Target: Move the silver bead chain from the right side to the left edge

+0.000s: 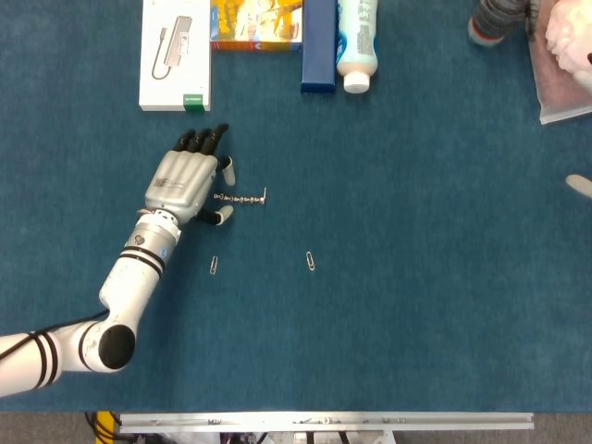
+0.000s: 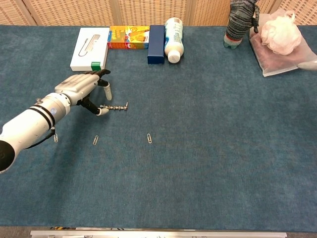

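Nearest the robot lie three paperclips — one at about seven o'clock from the chain, another at five o'clock, a third tucked beside the left forearm. Beyond them the silver bead chain lies stretched on the blue table, left of centre, its left end between the thumb and a finger of the left hand. The fingers are spread and bracket that end without closing on it (whether a tip touches a bead I cannot tell). At the far edge, twelve o'clock from the chain, sit a white box, a navy box and a white bottle. The chain is not yet at the left edge — pinching and carrying it remain.
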### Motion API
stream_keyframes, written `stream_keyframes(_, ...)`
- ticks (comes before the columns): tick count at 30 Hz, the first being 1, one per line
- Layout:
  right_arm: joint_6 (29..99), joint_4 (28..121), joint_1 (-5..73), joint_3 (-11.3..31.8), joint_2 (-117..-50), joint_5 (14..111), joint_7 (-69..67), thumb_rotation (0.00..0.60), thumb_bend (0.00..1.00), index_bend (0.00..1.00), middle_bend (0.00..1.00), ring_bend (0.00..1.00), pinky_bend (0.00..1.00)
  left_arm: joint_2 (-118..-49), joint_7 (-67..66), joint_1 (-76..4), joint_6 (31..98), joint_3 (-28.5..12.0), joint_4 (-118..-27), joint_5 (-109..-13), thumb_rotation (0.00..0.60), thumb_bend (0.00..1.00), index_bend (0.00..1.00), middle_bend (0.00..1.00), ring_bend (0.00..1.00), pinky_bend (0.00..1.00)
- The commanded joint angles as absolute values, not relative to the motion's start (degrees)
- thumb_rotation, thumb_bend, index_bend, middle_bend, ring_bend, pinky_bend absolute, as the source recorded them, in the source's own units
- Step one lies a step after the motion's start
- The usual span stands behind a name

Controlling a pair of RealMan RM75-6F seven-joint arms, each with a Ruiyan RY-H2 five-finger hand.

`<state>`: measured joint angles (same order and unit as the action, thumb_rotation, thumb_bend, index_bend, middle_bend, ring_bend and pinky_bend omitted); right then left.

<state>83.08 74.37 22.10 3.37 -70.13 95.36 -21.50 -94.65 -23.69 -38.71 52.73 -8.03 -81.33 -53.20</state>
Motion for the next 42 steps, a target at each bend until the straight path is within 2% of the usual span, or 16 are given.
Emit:
stream_keyframes(1,83.08,74.46,22.11,3.36,-70.10,95.41,-21.46,0.600,0.00,0.07,0.02,0.00,0.09,-94.71,-23.60,-38.80,52.60,-7.82,-81.34,-53.28,0.600,0.25,0.43,0.00,0.00,0.02)
stream_keyframes(42,82.94,74.21,21.84,3.14,-70.37,95.25,-21.85,0.600,0.00,0.07,0.02,0.00,0.09,-97.66,-22.85,-40.31,51.69,-7.94,-77.34,-51.50,0.600,0.28,0.51,0.00,0.00,0.02)
